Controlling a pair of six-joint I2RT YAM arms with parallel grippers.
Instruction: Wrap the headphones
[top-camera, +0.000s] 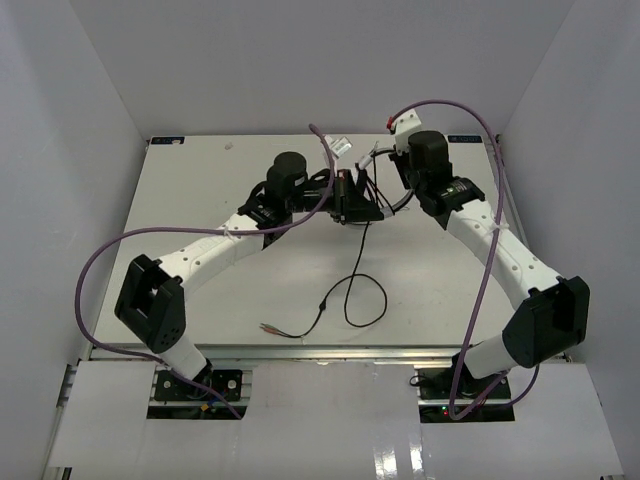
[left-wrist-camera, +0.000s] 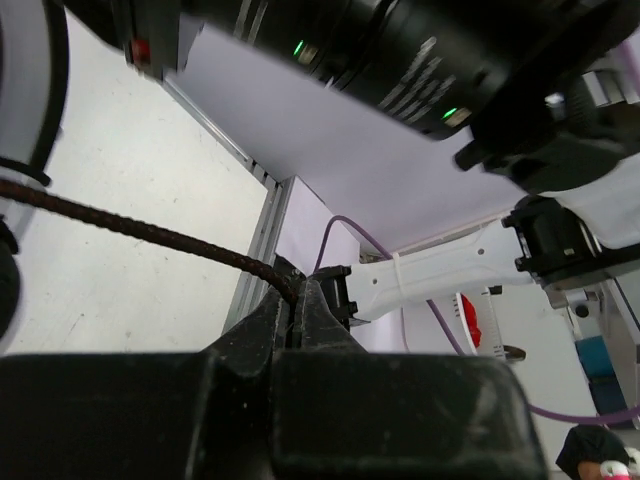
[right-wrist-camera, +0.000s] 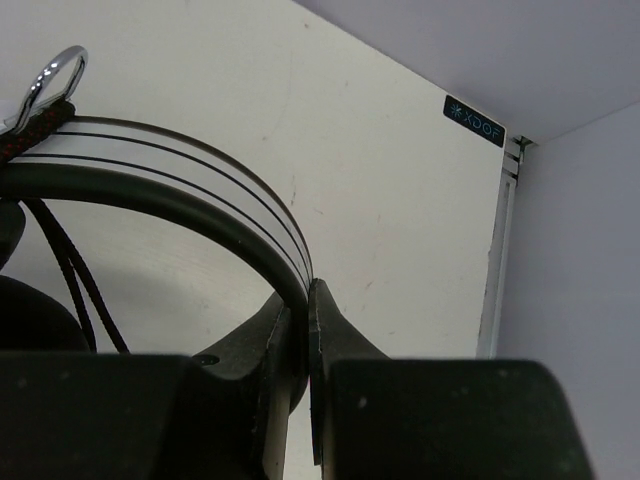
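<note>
The headphones (top-camera: 353, 198) sit off the table (top-camera: 190, 175) surface near the middle of its far edge, held between the two arms that meet there. The right gripper (right-wrist-camera: 303, 318) is pressed together on the black headband (right-wrist-camera: 175, 203), which arcs away to the left of the right wrist view past a small metal ring (right-wrist-camera: 52, 76) and above a black ear pad (right-wrist-camera: 28, 312). The left gripper (left-wrist-camera: 298, 312) is pinching the thin braided black cable (left-wrist-camera: 150, 233), which runs taut from its fingertips out to the left edge of the left wrist view. From the headphones the rest of the cable (top-camera: 323, 303) hangs down to the table, curls in a loose loop at the middle of the surface and ends in small plugs (top-camera: 268, 326) lying close to the near edge. An XDOF label (right-wrist-camera: 474, 121) sits at the far right corner.
</note>
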